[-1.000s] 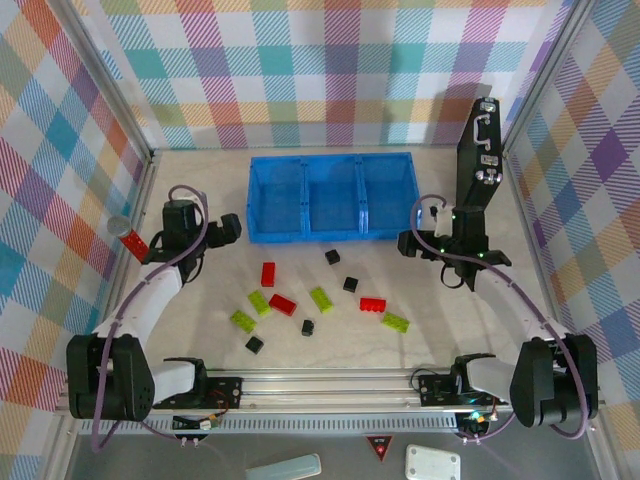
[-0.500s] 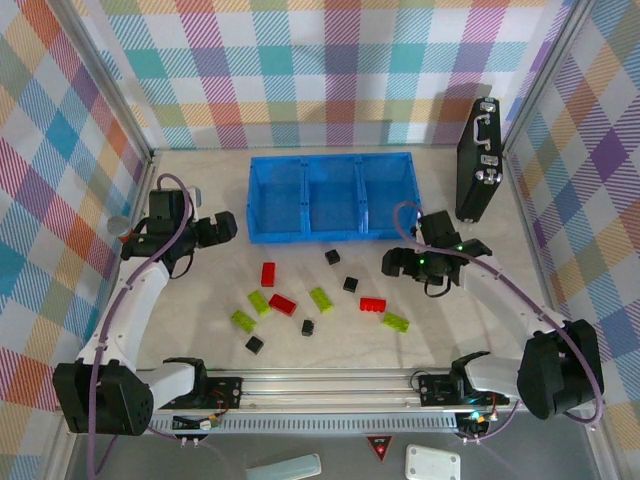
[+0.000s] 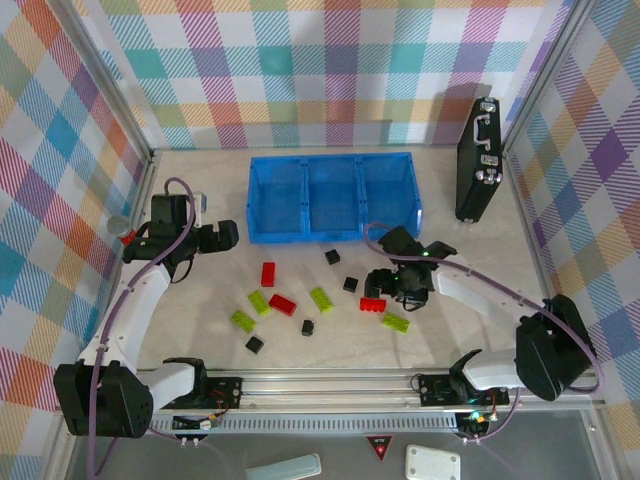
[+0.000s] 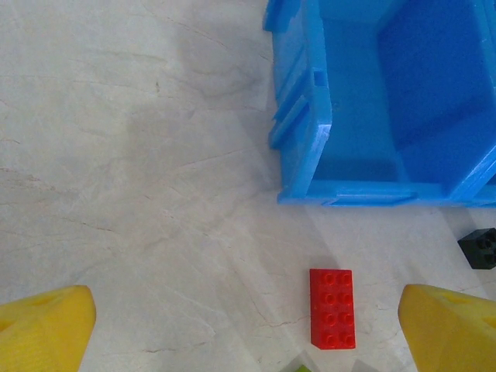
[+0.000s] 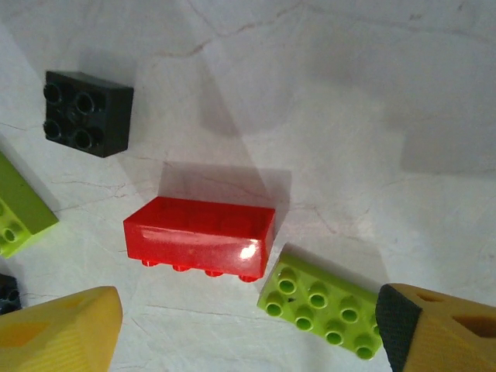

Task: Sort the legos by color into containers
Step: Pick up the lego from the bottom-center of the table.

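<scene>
The right gripper (image 5: pixel 248 333) hangs low over the middle of the table (image 3: pixel 200 300), fingers apart and nothing between them. A red brick (image 5: pixel 200 236) lies just ahead of the gap. The trouble is crowding — a lime brick (image 5: pixel 322 302) sits just beside the red one's corner, nearly touching, and under the finger on that side. If the gripper drops as it stands, that finger may land on the lime brick and shove it off. Or the close may catch both and carry green in with red. The red brick seems to lie on its side, glossy face up, so a shallow pinch could slip. A black brick (image 5: pixel 87 112) lies apart and looks safe.

The left gripper (image 4: pixel 246 329), also apart and empty, hovers by the near left corner of the blue tray (image 4: pixel 306 116), with a second red brick (image 4: pixel 333 319) just ahead of it. A careless lift here could clip the tray wall. The tray stands toward the table's far edge — the other legos are scattered between it and the near edge.
</scene>
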Controlling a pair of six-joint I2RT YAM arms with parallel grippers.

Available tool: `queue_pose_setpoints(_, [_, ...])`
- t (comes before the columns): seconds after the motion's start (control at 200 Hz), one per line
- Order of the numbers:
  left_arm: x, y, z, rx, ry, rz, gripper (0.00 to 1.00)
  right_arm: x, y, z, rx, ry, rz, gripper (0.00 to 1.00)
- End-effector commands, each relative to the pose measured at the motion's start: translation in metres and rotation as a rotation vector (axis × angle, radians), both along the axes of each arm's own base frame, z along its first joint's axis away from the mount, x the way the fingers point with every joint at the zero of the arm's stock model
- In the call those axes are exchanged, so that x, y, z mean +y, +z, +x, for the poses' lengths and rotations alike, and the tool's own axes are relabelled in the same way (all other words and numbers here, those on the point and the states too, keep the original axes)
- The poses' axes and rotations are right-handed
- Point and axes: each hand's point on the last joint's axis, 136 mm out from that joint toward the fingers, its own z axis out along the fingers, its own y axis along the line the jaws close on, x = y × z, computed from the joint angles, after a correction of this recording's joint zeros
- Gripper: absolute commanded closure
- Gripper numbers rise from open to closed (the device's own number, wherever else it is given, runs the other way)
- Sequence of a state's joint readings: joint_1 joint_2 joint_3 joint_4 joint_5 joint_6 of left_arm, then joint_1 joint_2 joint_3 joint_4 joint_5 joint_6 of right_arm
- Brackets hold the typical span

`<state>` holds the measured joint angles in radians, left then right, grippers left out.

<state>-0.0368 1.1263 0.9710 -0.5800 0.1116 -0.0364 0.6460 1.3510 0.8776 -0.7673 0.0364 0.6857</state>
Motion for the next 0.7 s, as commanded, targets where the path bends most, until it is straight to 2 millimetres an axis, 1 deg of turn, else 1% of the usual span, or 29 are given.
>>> queue_pose_setpoints(0.0, [0.001, 0.004, -0.003, -0.019, -0.005, 0.004, 0.00, -0.001, 0.002, -0.002, 0.011, -0.069, -0.089, 0.13])
queue_pose_setpoints(0.185, [0.002, 0.004, -0.003, -0.031, -0.005, 0.009, 0.00, 0.009, -0.005, 0.001, 0.016, -0.103, -0.156, 0.12])
queue_pose_setpoints(0.34, [-0.001, 0.005, -0.001, -0.030, -0.020, -0.006, 0.00, 0.024, -0.010, 0.006, 0.020, -0.087, -0.184, 0.11])
queue_pose_setpoints(0.48, [0.001, 0.006, -0.003, -0.034, -0.015, 0.003, 0.00, 0.026, -0.020, 0.006, 0.031, -0.107, -0.210, 0.12])
queue_pose_setpoints(0.7, [0.000, 0.006, -0.005, -0.039, -0.022, 0.001, 0.00, 0.025, -0.034, 0.001, 0.047, -0.123, -0.227, 0.15])
